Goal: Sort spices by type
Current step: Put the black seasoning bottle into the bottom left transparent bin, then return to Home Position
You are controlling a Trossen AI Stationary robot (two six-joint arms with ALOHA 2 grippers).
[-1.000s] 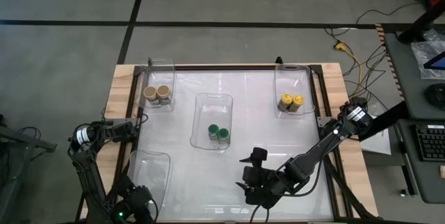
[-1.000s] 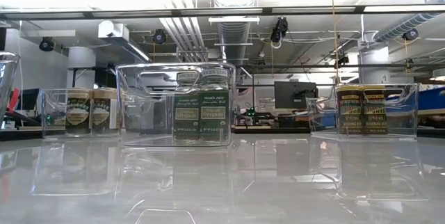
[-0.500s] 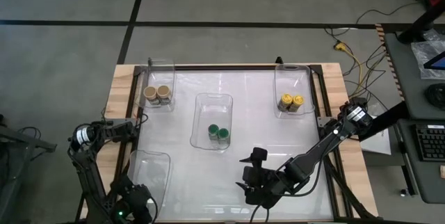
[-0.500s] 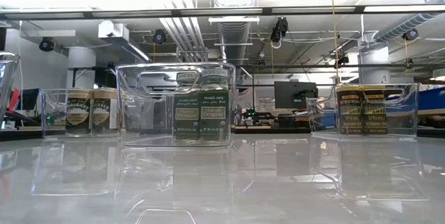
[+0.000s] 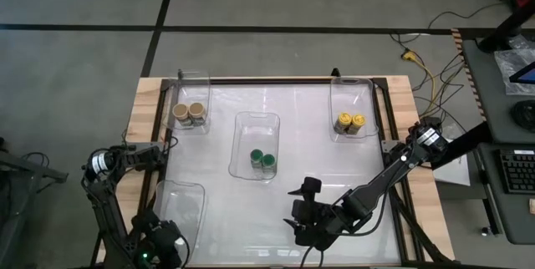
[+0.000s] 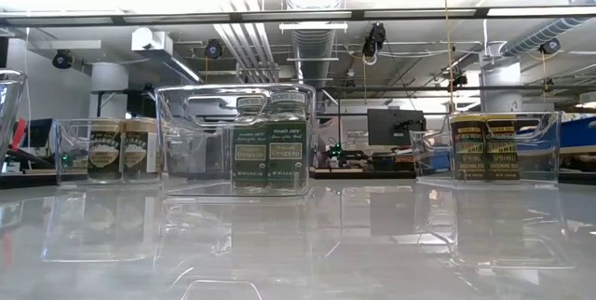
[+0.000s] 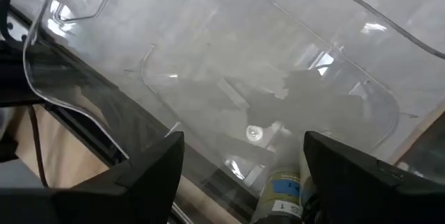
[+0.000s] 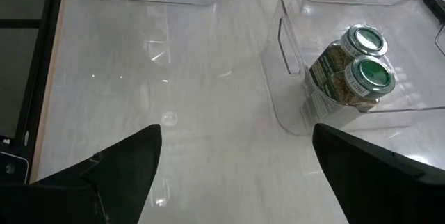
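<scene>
Showing only from the left wrist: left gripper (image 7: 240,175) spread above a bin (image 7: 229,78) with spice jars at its near end; right gripper (image 8: 236,172) likewise spread

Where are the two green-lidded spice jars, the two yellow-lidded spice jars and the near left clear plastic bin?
Green-lidded spice jars (image 5: 262,159): high view, between their lids.
Yellow-lidded spice jars (image 5: 350,122): high view, between their lids.
Near left clear plastic bin (image 5: 178,210): high view, partly bare floor.

My table top (image 5: 284,210) is a smooth, glossy white sheet that mirrors the ceiling lights, framed by pale raw wood (image 5: 146,102). The bins (image 5: 255,127) on it are clear, shiny plastic. The spice jars (image 8: 351,64) look like transparent glass or plastic, with paper labels and smooth lids. My fingers (image 8: 125,165) are dark and matt.
</scene>
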